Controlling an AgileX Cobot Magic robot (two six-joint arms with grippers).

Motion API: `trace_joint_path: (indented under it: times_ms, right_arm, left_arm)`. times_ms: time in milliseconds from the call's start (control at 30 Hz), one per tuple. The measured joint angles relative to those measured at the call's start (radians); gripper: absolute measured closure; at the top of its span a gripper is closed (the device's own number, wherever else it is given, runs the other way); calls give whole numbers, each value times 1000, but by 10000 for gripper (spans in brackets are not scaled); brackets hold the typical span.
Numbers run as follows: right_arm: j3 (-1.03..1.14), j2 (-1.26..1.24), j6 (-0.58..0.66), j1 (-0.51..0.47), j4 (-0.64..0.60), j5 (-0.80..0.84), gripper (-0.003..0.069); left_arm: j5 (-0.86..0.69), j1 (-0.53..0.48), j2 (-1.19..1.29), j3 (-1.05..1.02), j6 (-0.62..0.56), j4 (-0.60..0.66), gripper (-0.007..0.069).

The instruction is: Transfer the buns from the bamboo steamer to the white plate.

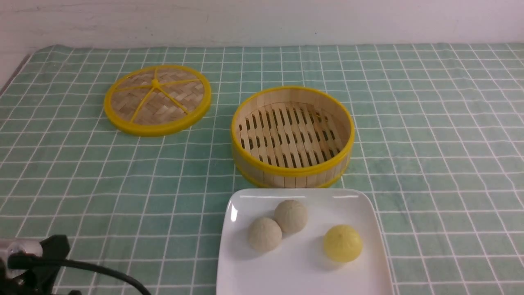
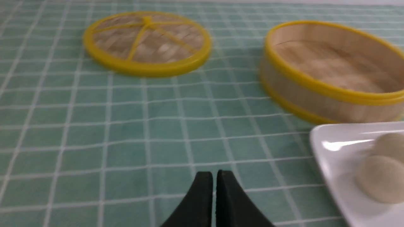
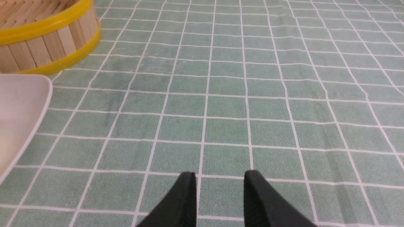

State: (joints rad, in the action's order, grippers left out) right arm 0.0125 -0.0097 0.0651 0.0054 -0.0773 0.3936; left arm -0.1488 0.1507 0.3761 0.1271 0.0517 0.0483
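Two pale beige buns [image 1: 265, 234] [image 1: 291, 216] lie touching each other on the white plate [image 1: 303, 270] at the table's near edge. Just behind the plate, the bamboo steamer [image 1: 286, 177] holds nothing on its slatted bottom. My left gripper [image 2: 214, 175] is shut on nothing and hovers low over the cloth to the left of the plate [image 2: 334, 148], where the nearer bun [image 2: 380, 178] shows. My right gripper [image 3: 220, 176] is open and empty over the cloth, to the right of the plate's corner [image 3: 19, 107] and the steamer [image 3: 47, 41]. It does not show in the front view.
A bright yellow bun [image 1: 343, 243] sits on the plate's right half. The flat woven lid [image 1: 157, 99] with yellow spokes lies at the back left. A green checked cloth [image 1: 430, 143] covers the table. Part of the left arm with a black cable [image 1: 41, 254] shows at the bottom left.
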Motion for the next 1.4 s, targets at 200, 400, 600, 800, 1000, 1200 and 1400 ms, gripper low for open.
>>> trace_joint_path:
  times_ms: [200, 400, 600, 800, 1000, 1200, 1400]
  right_arm:
    - [0, 0, 0, 0, 0, 0, 419]
    - [0, 0, 0, 0, 0, 0, 419]
    - [0, 0, 0, 0, 0, 0, 419]
    - [0, 0, 0, 0, 0, 0, 419]
    - [0, 0, 0, 0, 0, 0, 419]
    - [0, 0, 0, 0, 0, 0, 419]
    - [0, 0, 0, 0, 0, 0, 419]
  left_arm:
    - [-79, -153, -217, -96, 117, -98, 573]
    - [-109, -193, -331, -154, 217, -133, 570]
    - [-201, -193, -387, -154, 232, -175, 564]
    - [-215, -193, -387, -154, 232, -179, 563]
    - [-216, -193, -387, -154, 232, -180, 563]
    - [-218, -193, -387, -154, 232, -180, 563]
    - [-218, -193, -387, -153, 232, -180, 559]
